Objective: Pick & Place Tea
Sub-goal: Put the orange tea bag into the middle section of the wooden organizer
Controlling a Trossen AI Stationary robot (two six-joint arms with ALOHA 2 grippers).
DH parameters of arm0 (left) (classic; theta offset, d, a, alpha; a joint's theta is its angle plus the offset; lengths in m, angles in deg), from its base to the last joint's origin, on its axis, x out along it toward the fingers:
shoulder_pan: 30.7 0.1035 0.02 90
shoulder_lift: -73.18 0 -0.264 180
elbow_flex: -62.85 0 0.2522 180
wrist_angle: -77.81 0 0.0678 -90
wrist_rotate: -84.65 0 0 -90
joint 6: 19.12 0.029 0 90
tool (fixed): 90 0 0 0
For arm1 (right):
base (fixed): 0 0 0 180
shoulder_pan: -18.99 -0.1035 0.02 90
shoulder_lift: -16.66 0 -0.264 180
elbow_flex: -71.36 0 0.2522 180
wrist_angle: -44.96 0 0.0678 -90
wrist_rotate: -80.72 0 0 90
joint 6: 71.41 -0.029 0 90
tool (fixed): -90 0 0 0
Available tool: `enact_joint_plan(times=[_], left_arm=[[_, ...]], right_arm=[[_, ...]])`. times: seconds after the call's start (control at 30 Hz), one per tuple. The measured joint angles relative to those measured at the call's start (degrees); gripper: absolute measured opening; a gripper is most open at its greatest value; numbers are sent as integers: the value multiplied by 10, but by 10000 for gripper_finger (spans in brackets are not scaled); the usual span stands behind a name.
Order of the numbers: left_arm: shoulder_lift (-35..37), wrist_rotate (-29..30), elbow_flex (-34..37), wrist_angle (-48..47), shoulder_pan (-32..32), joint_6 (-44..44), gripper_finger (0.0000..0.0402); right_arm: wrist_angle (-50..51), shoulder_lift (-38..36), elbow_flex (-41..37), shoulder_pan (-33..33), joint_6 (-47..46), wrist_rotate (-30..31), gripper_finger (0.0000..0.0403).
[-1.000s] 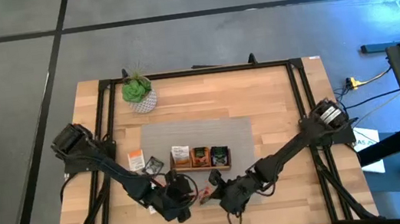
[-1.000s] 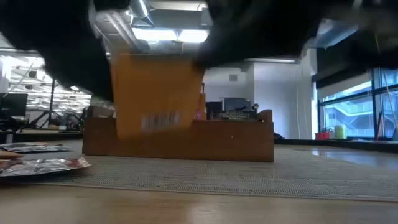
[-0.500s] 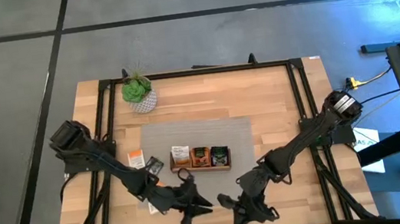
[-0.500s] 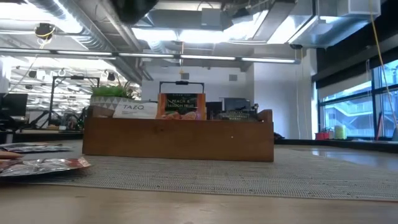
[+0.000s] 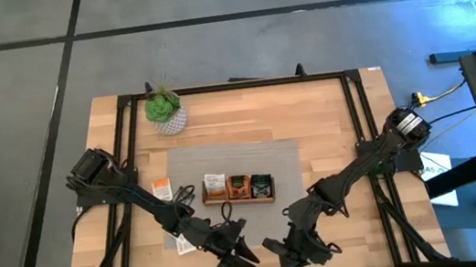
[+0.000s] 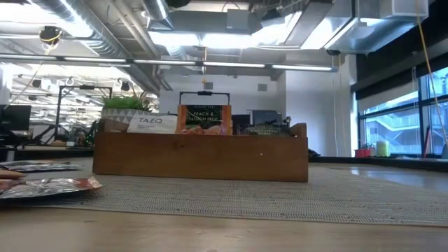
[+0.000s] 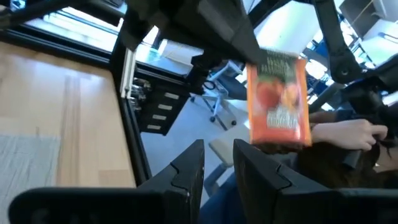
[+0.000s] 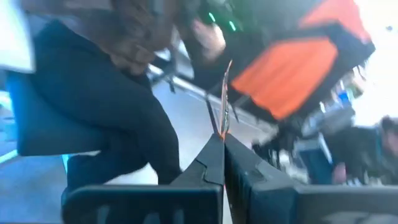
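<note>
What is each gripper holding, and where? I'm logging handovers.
Right gripper pinches a red tea sachet by its top edge. Left gripper holds nothing.

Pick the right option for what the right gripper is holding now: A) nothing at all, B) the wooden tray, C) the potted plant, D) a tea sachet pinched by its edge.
D: the right gripper has its fingers shut on the thin edge of an orange-red tea sachet.
</note>
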Motion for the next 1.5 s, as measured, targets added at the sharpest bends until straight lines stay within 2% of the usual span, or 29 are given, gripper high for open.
enact_joint_plan(times=[0.33,0.6,1.13,1.5], left_arm=[[-7,3,0,27,1,-8,82],[-6,23,-1,53,15,-51,82],[-6,25,-1,53,23,-124,82],[-6,-11,-1,53,23,-137,82]], right_arm=[[15,0,6,17,153,-110,3],[17,0,6,40,155,-147,2],[35,6,6,79,168,-146,3],[31,6,6,98,171,-144,3]])
